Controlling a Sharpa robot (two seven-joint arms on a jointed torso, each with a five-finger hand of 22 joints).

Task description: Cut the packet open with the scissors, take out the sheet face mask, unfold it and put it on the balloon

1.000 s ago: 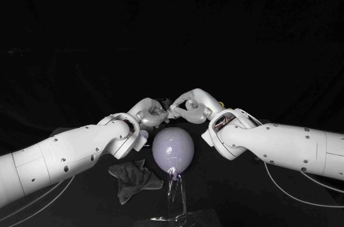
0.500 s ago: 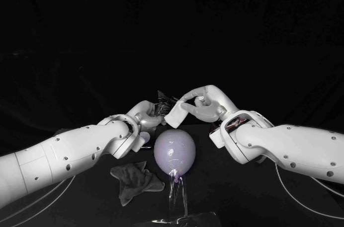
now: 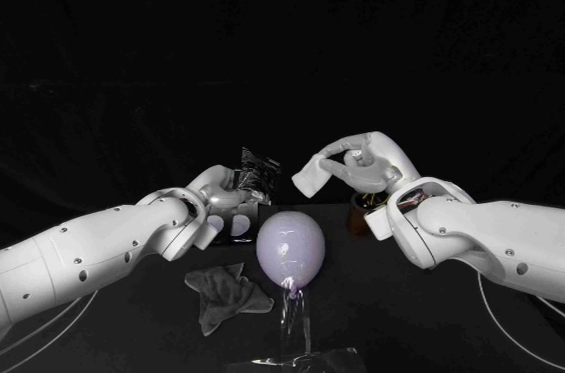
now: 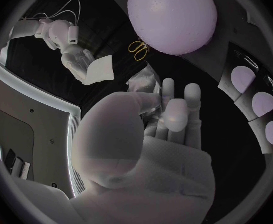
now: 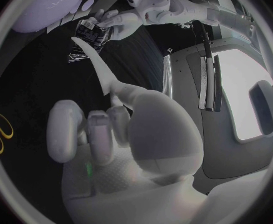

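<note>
The left hand (image 3: pixel 221 195) pinches a crinkled silver foil packet (image 3: pixel 255 175) between its thumb and the fingers (image 4: pixel 174 112) pressed against it. The packet stands upright above the hand, its creased metallic skin catching light, its upper edge ragged and dark. In the head view it sits at about 11 o'clock from the balloon, raised off the black bench (image 3: pixel 400 324).

The right hand (image 3: pixel 362 165) is curled, with its fingertips closed on the top of a white folded sheet face mask (image 3: pixel 309 177). The mask hangs as a soft, matt, flat flap with squared corners, tapering toward the grip. It hangs at about 1 o'clock from the balloon. Packet and mask are apart, with a dark gap between them.

The pale lilac, egg-shaped rubber balloon (image 3: pixel 291 246) is smooth and faintly glossy, its narrow knotted end pointing toward 6 o'clock. Below the knot stands a transparent, shiny plastic stand (image 3: pixel 292 320) that reaches down to the bench. Nothing covers the balloon's surface.

At 7 o'clock from the balloon lies a crumpled dark grey cloth (image 3: pixel 224 293), limp and folded on itself, flat on the bench.

The left wrist view shows scissors with gold looped handles (image 4: pixel 136 47) standing in a brown pot beside the balloon. Neither hand touches them.
</note>
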